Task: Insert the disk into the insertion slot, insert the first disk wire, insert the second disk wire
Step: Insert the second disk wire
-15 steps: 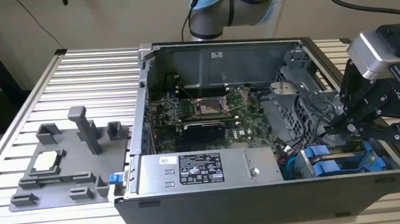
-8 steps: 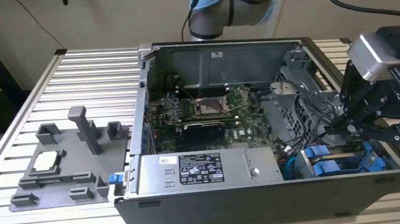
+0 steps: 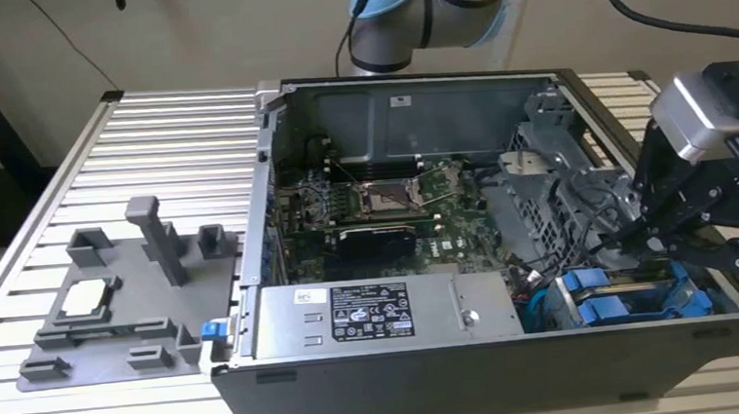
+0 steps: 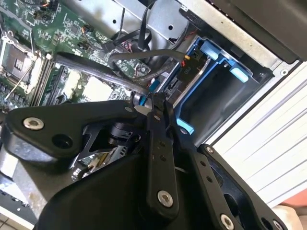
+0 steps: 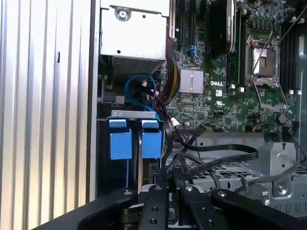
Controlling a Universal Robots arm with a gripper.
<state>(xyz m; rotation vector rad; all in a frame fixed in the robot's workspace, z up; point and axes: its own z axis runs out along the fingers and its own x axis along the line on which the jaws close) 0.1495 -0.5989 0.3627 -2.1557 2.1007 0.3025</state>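
The disk's blue carrier (image 3: 621, 303) sits in the insertion slot (image 3: 721, 292), a bay at the case corner on the exterior view's right. Its blue tabs (image 5: 130, 142) face out below the bay's grey metal lip (image 5: 128, 114), and the blue frame (image 4: 214, 72) surrounds a dark cavity. The disk's metal body is hidden. My gripper (image 3: 659, 238) hangs just above and behind the bay. In both wrist views the fingers (image 4: 154, 125) are pressed together on the small connector of a black disk wire (image 4: 144, 99). The flat cable (image 5: 225, 155) trails back toward the motherboard.
The open case (image 3: 395, 381) rests on a ribbed metal table (image 3: 144, 145). A labelled grey power supply (image 3: 377, 314) lies beside the bay. The motherboard (image 5: 230, 72) and loose black and blue cables (image 5: 144, 91) crowd the space behind it. A grey fixture tray (image 3: 116, 303) stands at the exterior view's left.
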